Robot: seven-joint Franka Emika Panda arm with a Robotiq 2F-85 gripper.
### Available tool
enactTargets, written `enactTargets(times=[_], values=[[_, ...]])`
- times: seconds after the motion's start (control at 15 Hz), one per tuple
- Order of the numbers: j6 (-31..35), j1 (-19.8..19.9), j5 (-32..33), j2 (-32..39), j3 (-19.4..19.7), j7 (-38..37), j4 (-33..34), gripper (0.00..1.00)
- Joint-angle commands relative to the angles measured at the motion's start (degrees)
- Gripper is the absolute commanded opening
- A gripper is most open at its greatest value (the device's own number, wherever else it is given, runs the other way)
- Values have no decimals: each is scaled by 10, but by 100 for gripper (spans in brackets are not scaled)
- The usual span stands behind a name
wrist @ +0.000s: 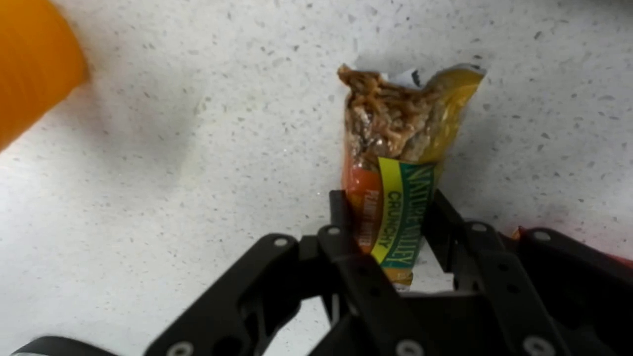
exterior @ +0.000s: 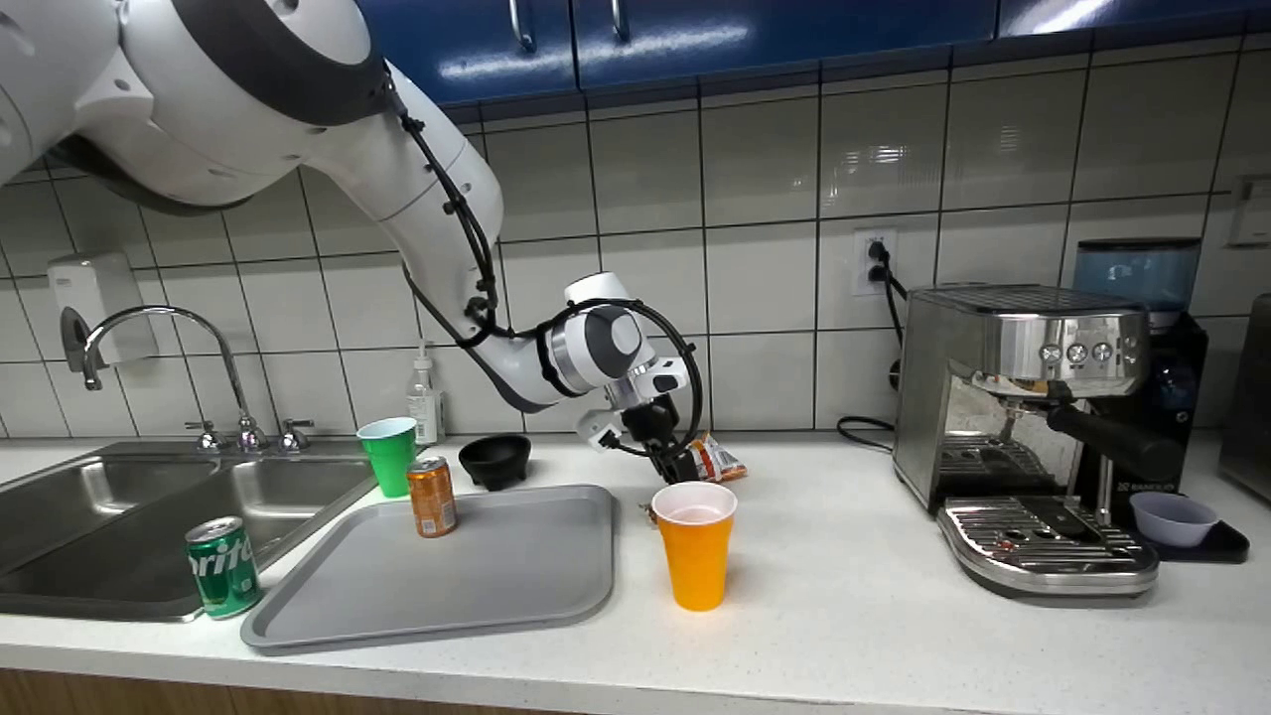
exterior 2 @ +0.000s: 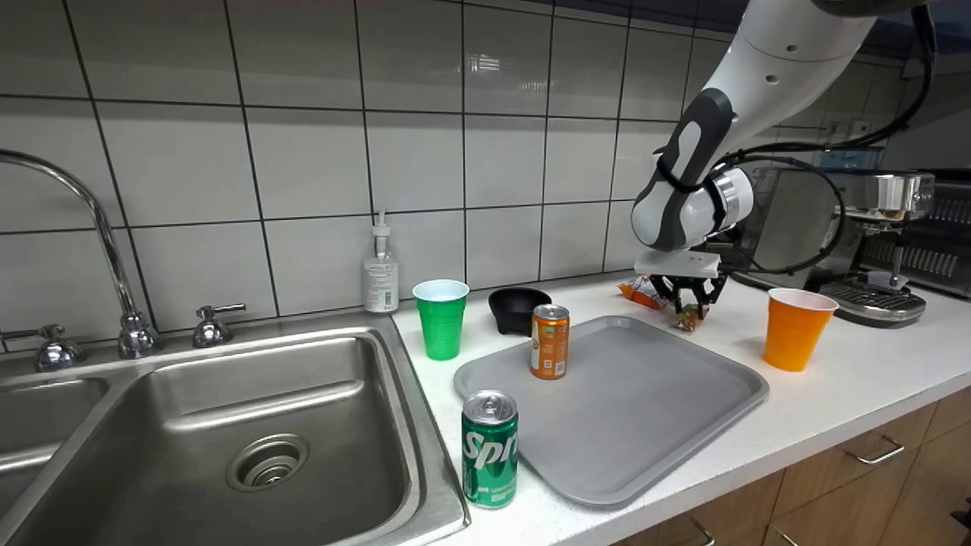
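A Nature Valley granola bar (wrist: 390, 198) in an orange, yellow and green wrapper lies on the white counter, its far end crinkled. My gripper (wrist: 385, 207) points down at it and is shut on it, one finger against each long side. In an exterior view the gripper (exterior 2: 689, 302) is low over the counter, with the bar (exterior 2: 686, 319) under and between its fingers. Most of the bar is hidden in the exterior view with the gripper (exterior: 672, 469) behind an orange cup (exterior: 698, 556). Close beside the gripper lies a red-orange snack bag (exterior 2: 641, 291).
A grey tray (exterior 2: 630, 409) bears an orange can (exterior 2: 550, 341). Around it stand a green Sprite can (exterior 2: 490, 451), a green cup (exterior 2: 441, 322) and a black bowl (exterior 2: 517, 307). The sink (exterior 2: 250, 409) and a coffee machine (exterior: 1023, 397) flank the counter.
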State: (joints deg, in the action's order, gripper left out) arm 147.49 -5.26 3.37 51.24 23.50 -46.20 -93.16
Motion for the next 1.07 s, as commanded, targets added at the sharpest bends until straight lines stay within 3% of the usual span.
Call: enactTargets(times=[0.0, 1.0], values=[[-20, 5, 4, 3, -2, -13, 19, 16], [20, -43, 29, -62, 2, -13, -38, 16]])
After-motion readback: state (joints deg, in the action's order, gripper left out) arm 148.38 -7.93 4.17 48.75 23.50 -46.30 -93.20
